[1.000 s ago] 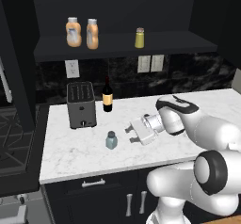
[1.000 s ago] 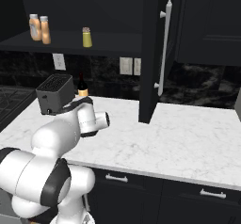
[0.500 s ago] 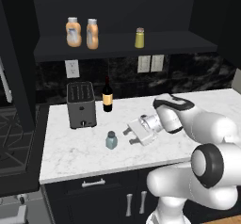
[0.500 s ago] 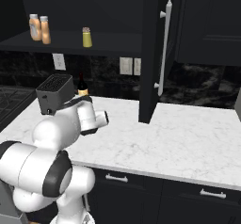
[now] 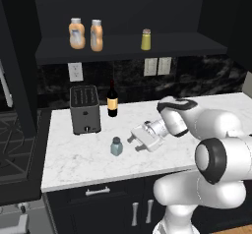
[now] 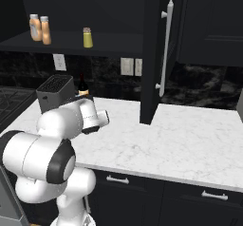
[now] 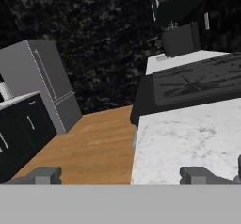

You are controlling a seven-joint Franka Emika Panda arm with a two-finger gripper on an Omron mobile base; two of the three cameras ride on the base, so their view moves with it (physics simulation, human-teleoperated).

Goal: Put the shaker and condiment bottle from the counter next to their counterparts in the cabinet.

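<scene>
Nearest on the counter [image 5: 187, 152], the gripper [image 5: 134, 141] hangs with jaws spread wide and empty, just right of the shaker [image 5: 116, 146] standing upright. Farther back stand a toaster [image 5: 84, 109] and wine bottle [image 5: 112, 100]; above, the cabinet [image 5: 128, 48] shelf carries two orange bottles [image 5: 86, 34] and a yellow-green shaker [image 5: 146, 40].

- In the right base view the arm's white body hides the lower part of the wine bottle [image 6: 83, 84] at centre left.
- The toaster [image 6: 55, 91] there is partly covered too.
- Labels on the two orange bottles [image 6: 40, 28], upper left, are too small to read.
</scene>
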